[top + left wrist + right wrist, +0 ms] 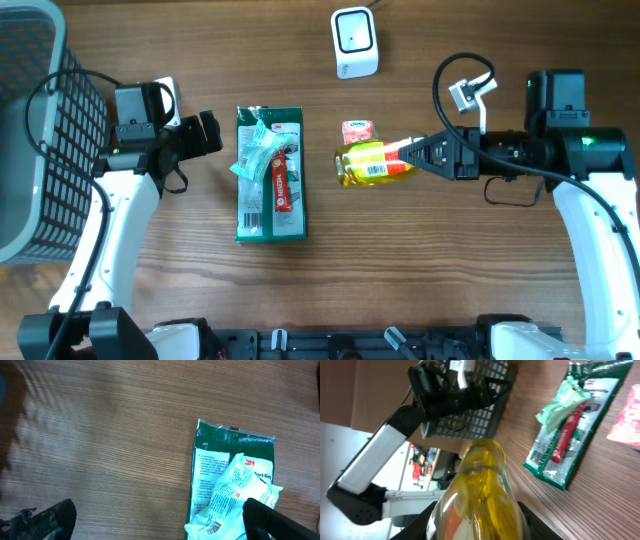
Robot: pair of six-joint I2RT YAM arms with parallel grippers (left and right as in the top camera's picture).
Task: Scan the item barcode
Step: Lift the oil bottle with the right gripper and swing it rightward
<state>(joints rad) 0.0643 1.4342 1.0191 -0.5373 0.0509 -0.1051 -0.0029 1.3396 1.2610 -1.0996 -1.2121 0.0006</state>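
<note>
A yellow bottle (368,164) lies sideways above the middle of the table, its label with a barcode facing up. My right gripper (415,155) is shut on its right end. The right wrist view has the bottle (482,487) filling the space between both fingers (427,522). The white scanner (355,42) stands at the far edge, well behind the bottle. Left of the green packet, my left gripper (205,132) is open and holds nothing; in the left wrist view the left gripper (160,520) has bare wood and part of the green packet between its fingers.
A green packet (270,175) lies left of centre with a white pouch (258,152) and a red tube (283,182) on top. A small red packet (356,131) lies just behind the bottle. A dark wire basket (30,130) fills the far left.
</note>
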